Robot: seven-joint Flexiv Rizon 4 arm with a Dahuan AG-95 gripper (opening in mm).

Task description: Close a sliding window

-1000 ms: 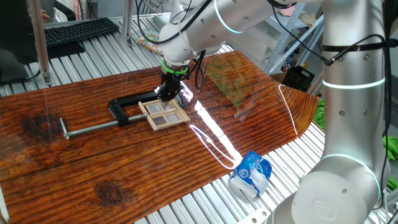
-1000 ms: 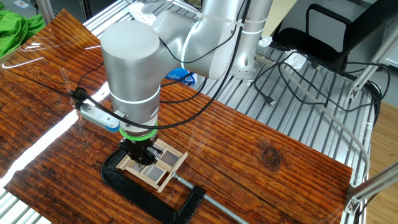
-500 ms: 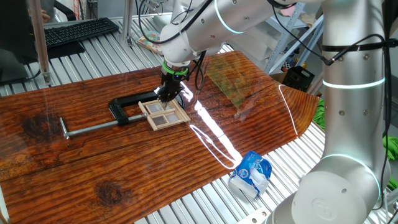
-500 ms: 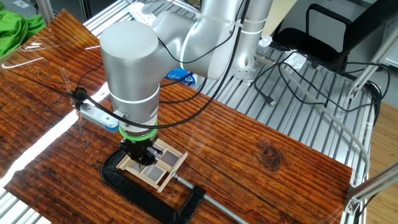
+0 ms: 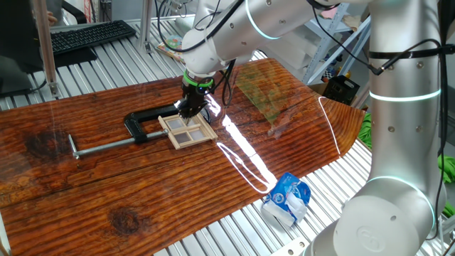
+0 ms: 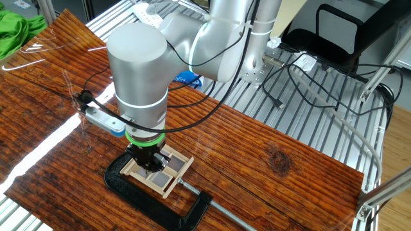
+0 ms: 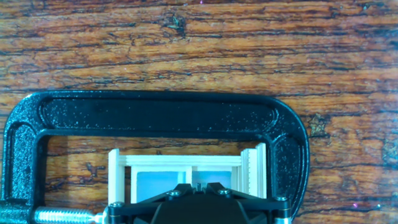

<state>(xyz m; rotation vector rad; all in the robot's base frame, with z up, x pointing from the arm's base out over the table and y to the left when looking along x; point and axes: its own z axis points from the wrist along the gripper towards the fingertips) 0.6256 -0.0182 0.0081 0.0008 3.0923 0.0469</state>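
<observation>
The sliding window is a small pale wooden frame lying flat on the wooden table, held inside the black C-clamp. My gripper points straight down with its tips at the window's far edge and its fingers together. In the other fixed view the gripper stands over the window and hides its middle. The hand view shows the window with two bluish panes and a crossbar. There the shut gripper is at the crossbar, inside the clamp. I cannot tell whether anything is pinched.
The clamp's long silver rod runs toward the table's left. A crumpled blue and white packet lies off the table's near right edge. A keyboard sits at the back left, and green cloth lies past the far corner.
The arm has shifted very slightly sideways over the window. The gripper stays shut and the window frame looks the same.
</observation>
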